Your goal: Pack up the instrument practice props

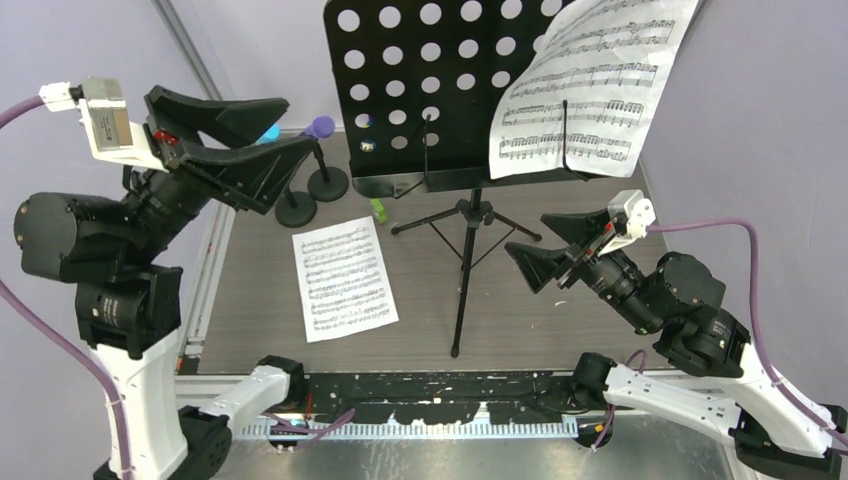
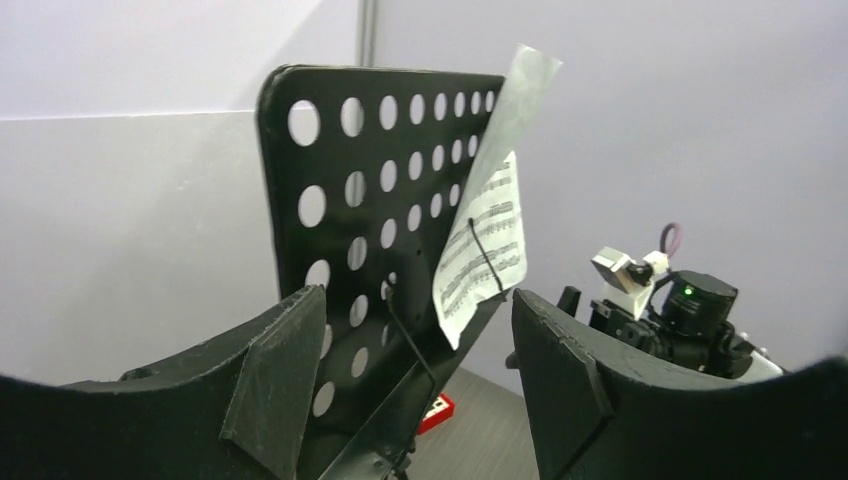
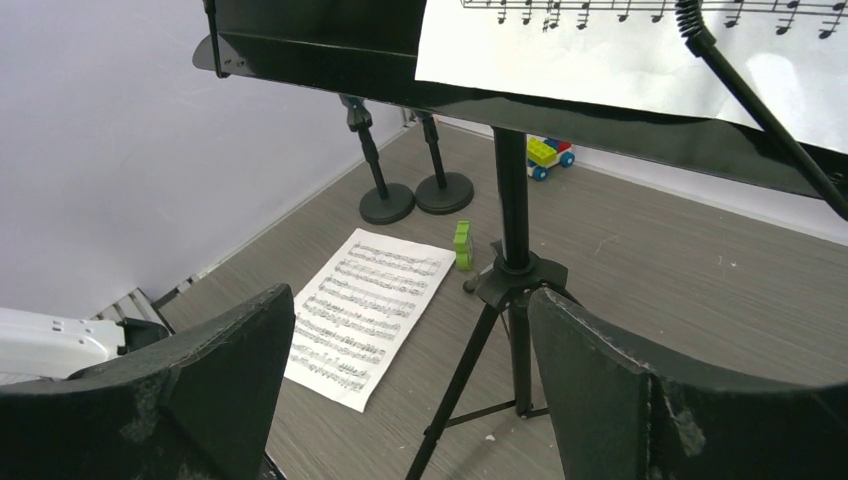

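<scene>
The black perforated music rack [image 1: 430, 90] stands on tripod legs [image 1: 465, 260] at the table's middle back. One white sheet-music page [image 1: 590, 80] leans on its right side under a wire clip; another page [image 1: 343, 278] lies flat on the table. A purple microphone [image 1: 320, 127] and a mostly hidden cyan one [image 1: 268, 133] sit in two round-based holders [image 1: 296, 210] at back left. My left gripper [image 1: 298, 125] hangs open and empty, raised left of the rack [image 2: 340, 160]. My right gripper [image 1: 527, 234] is open and empty, low and right of the tripod pole [image 3: 512, 190].
A green brick [image 3: 462, 245] lies beside the tripod hub, and coloured toy bricks [image 3: 548, 155] sit behind the rack. A small red block [image 2: 435, 412] lies on the table beyond the rack's ledge. Walls close in at the back and both sides.
</scene>
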Controlling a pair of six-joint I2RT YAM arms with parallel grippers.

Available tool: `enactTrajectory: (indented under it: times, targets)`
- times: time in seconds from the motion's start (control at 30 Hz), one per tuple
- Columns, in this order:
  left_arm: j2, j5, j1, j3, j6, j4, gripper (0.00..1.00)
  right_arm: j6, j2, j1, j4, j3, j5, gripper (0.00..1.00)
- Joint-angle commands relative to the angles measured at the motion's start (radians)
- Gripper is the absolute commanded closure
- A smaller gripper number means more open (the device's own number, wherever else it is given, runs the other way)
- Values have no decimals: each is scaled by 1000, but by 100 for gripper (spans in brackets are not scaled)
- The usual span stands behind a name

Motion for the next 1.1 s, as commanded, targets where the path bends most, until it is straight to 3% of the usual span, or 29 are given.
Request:
enactTrajectory:
  times: [0.0,0.17,0.37,0.63,1.07]
  targets:
    - [33,-67,-134,62,97,-28,30,4,-3,3,8,1,24,9]
    - [64,-222,-342,91,279,-141,30,8,6,4,-5,1,30,9]
    - [88,-313,-498,98,351,-152,31,6,19,4,-6,5,42,8]
    - [191,-616,-901,161,651,-222,29,13,21,3,-36,20,50,8]
    - [326,-668,-928,142,633,-94,28,-8,-27,3,-96,23,118,8]
